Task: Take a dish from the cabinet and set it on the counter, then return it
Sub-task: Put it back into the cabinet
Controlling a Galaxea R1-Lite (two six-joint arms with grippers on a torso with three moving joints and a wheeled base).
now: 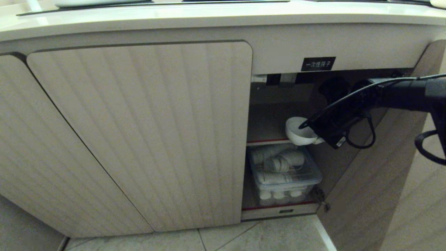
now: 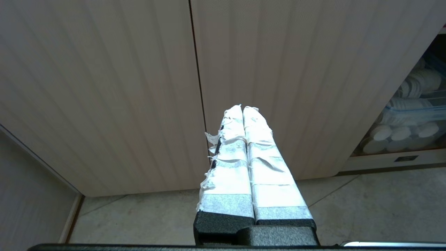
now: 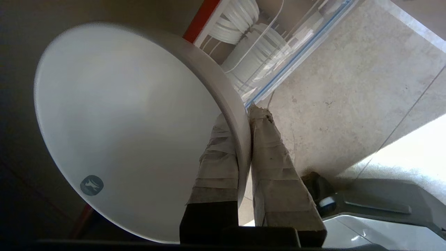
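Note:
The white dish (image 1: 296, 131) hangs at the front of the open cabinet (image 1: 139, 132), level with its upper red-edged shelf (image 1: 266, 141). My right gripper (image 1: 312, 131) reaches in from the right and is shut on the dish's rim. In the right wrist view one taped finger lies inside the dish (image 3: 122, 122) and the other outside, the right gripper (image 3: 244, 116) pinching its wall. My left gripper (image 2: 242, 108) is shut and empty, low in front of the closed ribbed doors. The counter (image 1: 216, 19) runs along the top.
A clear plastic bin (image 1: 284, 172) of stacked white cups fills the lower shelf, below the dish. The cabinet's open door (image 1: 376, 181) stands at the right. A black label (image 1: 317, 64) sits above the opening. Tiled floor (image 1: 271, 237) lies beneath.

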